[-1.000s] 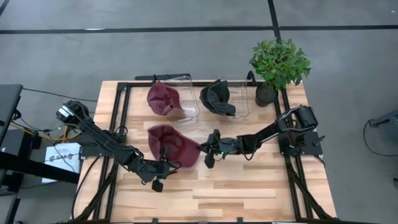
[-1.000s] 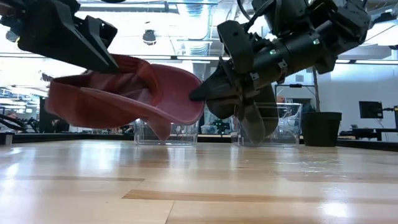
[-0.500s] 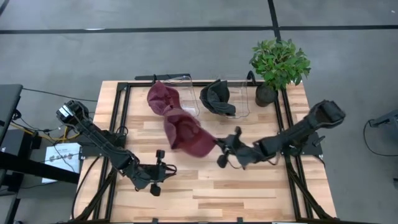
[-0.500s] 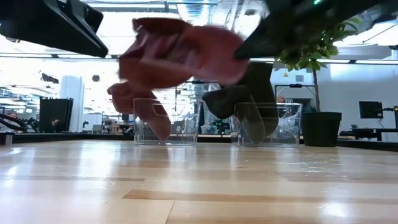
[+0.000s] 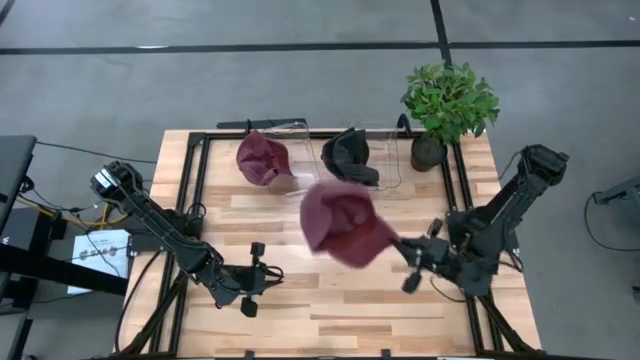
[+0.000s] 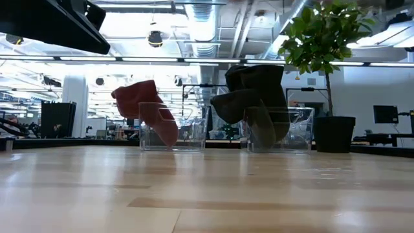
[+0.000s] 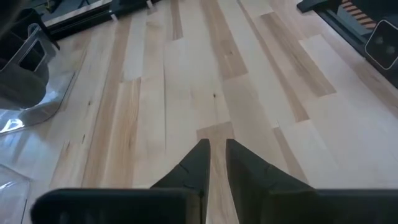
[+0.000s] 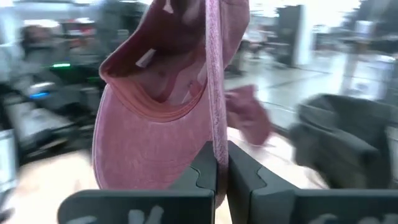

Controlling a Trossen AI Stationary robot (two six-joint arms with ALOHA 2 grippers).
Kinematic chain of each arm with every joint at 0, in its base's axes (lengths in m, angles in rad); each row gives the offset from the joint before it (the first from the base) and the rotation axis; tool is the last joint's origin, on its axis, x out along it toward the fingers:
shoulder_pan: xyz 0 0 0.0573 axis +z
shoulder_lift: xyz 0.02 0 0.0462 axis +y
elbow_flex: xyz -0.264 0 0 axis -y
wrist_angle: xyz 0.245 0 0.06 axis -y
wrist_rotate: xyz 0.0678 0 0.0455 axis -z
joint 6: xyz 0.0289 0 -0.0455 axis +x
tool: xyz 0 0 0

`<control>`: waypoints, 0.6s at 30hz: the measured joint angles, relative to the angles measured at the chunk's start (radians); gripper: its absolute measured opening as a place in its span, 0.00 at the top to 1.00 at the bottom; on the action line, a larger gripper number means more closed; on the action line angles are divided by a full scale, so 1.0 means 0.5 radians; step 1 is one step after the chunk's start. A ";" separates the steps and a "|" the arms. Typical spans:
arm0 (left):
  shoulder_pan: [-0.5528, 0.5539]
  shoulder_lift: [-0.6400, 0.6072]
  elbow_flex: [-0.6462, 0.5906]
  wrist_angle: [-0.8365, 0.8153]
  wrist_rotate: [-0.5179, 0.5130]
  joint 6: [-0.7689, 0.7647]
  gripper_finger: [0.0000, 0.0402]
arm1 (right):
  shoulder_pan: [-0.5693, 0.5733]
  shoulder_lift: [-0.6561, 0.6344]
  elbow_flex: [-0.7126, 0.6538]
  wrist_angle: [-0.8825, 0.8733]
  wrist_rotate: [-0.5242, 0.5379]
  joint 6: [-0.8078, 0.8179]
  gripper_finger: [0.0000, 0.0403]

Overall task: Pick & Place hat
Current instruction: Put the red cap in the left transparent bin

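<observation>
Near the middle of the overhead frame, slightly right of centre, we see a maroon hat [image 5: 345, 223] lifted clear of the wooden table [image 5: 350, 310], pinched by its brim in the right gripper [image 5: 410, 262], whose fingers are clenched on the fabric. From the claw the hat lies toward the upper left, its long axis running diagonally up to the clear bin [image 5: 290, 152] that already holds a second maroon hat [image 5: 263, 158]; a neighbouring bin [image 5: 375, 160] holds a dark hat [image 5: 348, 155], beside a potted plant [image 5: 448, 100]. We judge the carrying arm must swing the hat up and left to reach the maroon bin. At lower left, the left gripper [image 5: 258, 287] waits over bare wood, its fingers nearly together and grasping nothing.
</observation>
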 joint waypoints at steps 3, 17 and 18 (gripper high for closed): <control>0.000 0.000 0.000 0.000 0.000 0.004 0.87 | 0.082 0.040 0.000 0.392 -0.216 -0.449 1.00; 0.002 0.000 -0.001 0.002 -0.001 0.046 0.88 | -0.034 0.006 -0.005 1.554 -1.693 -2.190 1.00; 0.002 0.000 -0.001 0.002 -0.001 0.046 0.88 | -0.094 -0.003 -0.005 1.761 -1.590 -2.153 1.00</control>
